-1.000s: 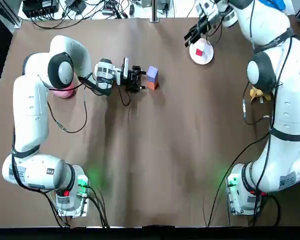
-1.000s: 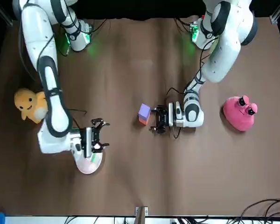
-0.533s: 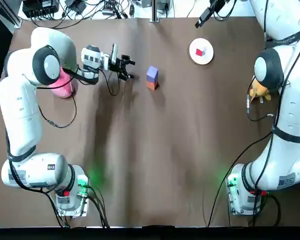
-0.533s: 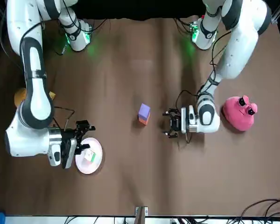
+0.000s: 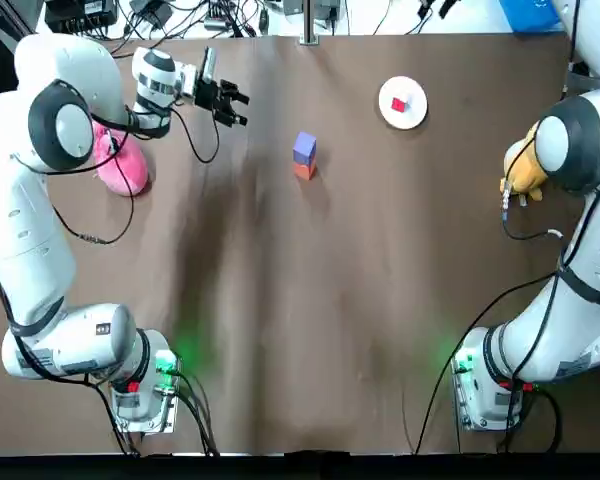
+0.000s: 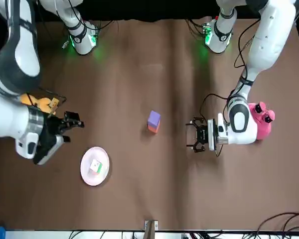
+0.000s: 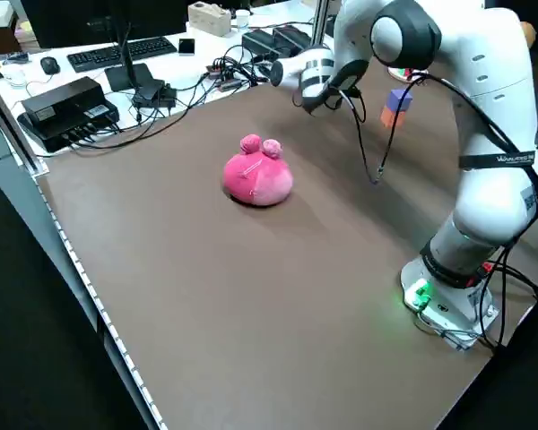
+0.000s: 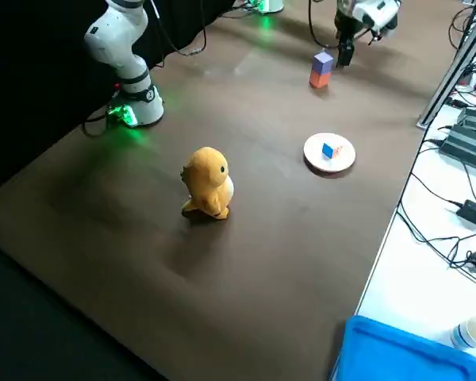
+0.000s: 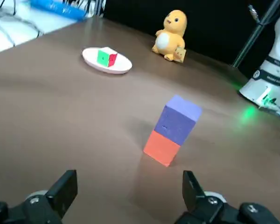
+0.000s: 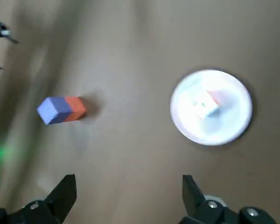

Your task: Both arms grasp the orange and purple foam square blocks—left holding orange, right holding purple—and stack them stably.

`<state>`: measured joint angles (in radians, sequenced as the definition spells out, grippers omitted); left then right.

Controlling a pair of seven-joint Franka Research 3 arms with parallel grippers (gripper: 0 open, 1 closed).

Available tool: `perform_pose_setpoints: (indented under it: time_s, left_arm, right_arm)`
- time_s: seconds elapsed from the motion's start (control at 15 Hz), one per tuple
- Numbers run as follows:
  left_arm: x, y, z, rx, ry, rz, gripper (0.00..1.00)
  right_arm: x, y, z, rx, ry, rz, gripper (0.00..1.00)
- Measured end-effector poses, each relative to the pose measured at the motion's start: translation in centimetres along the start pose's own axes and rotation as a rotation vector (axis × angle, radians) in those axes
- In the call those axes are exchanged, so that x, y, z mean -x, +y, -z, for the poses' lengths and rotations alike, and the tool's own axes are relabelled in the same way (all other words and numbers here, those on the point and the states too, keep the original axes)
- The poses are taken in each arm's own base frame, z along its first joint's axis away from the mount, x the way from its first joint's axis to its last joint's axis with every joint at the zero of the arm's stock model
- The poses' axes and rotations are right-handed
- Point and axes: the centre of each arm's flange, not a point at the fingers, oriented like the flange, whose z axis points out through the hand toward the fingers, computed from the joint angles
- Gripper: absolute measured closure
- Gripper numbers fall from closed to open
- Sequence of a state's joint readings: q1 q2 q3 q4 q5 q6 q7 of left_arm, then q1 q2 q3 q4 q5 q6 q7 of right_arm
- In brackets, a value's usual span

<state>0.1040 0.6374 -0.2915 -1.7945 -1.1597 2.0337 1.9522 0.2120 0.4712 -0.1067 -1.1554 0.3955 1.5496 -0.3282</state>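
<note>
A: Blocks first. Where?
B: The purple foam square block (image 5: 304,147) sits on top of the orange foam square block (image 5: 304,171), touching. It's an upright two-high stack, upper centre of the top view, on the brown table (image 5: 310,300). Nothing is holding either one.

A: Left gripper?
B: The left gripper (image 5: 238,107) is in the upper left of the top view, lying roughly level. Its fingers are spread wide with nothing between them. It's well apart from the stack, off to the stack's left in that frame. In the left wrist view the stack stands out ahead, clear of both fingers (image 9: 63,191).

A: Right gripper?
B: The right gripper (image 6: 71,127) is at the middle left of the front view. It's released, fingers apart, empty. It's near the white round plate (image 6: 102,174), up and left of it in that frame, and well apart from the stack.

A: Other stuff?
B: A small multicoloured cube (image 6: 95,167) lies on the plate. A pink plush toy (image 5: 120,165) sits at the left of the top view, partly under the left arm. A yellow plush duck (image 8: 208,181) stands upright at the centre of the right side view.
</note>
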Motion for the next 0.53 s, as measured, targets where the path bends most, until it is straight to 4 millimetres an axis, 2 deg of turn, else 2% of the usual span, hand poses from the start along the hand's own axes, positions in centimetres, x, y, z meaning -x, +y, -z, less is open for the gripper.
perform_pose_setpoints:
  time_s: [0.2, 0.4, 0.53]
  left_arm:
    - [-2.6, 0.5, 3.1, -0.017, -0.061, 0.146, 0.00]
    - [-5.5, 1.4, 8.7, -0.095, -0.120, 0.340, 0.00]
    - [-7.3, 2.8, 12.5, -0.163, -0.171, 0.509, 0.00]
  right_arm:
    - [2.4, -1.6, 4.4, 0.065, -0.012, -0.122, 0.00]
    - [5.8, -2.3, 9.2, 0.173, -0.023, -0.177, 0.00]
    - [7.8, -2.8, 11.8, 0.249, -0.024, -0.234, 0.00]
